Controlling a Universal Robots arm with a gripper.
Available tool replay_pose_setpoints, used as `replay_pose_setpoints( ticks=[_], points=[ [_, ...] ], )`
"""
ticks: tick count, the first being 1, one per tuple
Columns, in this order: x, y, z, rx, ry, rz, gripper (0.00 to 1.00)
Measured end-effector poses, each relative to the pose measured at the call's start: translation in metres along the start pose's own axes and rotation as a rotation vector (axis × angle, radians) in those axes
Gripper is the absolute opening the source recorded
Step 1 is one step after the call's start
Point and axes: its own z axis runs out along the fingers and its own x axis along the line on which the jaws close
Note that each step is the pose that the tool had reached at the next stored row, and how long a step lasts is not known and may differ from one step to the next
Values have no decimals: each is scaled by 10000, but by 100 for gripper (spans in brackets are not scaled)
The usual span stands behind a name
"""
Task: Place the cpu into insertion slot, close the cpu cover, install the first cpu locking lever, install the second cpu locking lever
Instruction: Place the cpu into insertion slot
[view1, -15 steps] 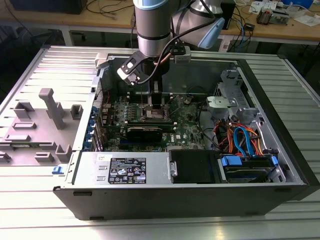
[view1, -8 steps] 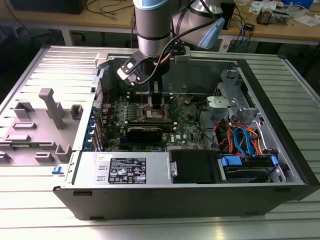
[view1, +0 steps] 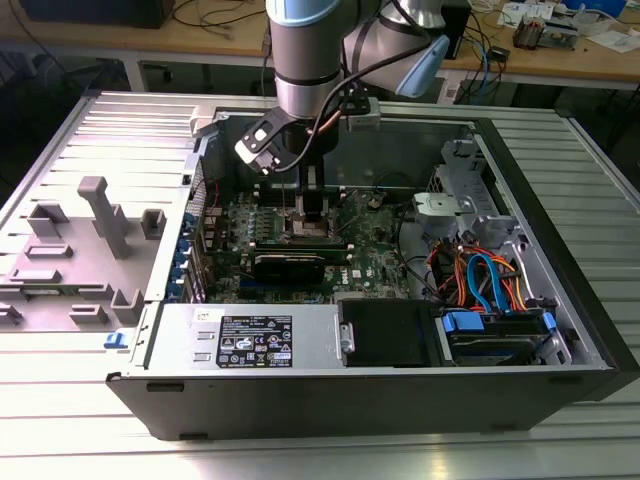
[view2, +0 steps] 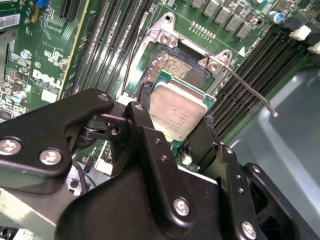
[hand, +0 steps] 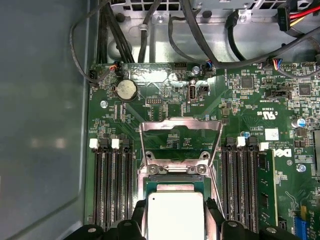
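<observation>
Chip clamped between the jaws: gripper (view2: 170, 127) grips the cpu (view2: 177, 110) by two edges over the insertion slot (view2: 172, 67), cpu cover (hand: 180, 122) flipped open. In the exterior view, that's twelve o'clock of the black card (view1: 290, 265). Danger, I'd say: a skewed landing bends socket pins.

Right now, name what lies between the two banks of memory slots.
First wrist view: the insertion slot, the cpu between the fingers, and the open cpu cover.

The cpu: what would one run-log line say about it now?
cpu: held by gripper | insertion slot: partly under cpu, pins showing | cpu cover: open
</observation>
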Motion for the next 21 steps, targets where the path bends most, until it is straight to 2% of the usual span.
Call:
replay_pose_setpoints(
  ticks=[4,5,6,8,13,17,21],
  points=[
    [1,-6,68,1,-145,-11,55],
    [1,-7,77,0,-188,-14,55],
    [1,-7,91,0,-269,-21,55],
    [1,-8,105,0,-344,-29,55],
    [0,-12,147,-1,-339,-27,55],
    [0,-25,189,0,-224,-20,55],
    [1,-34,235,0,-215,-16,55]
  ],
)
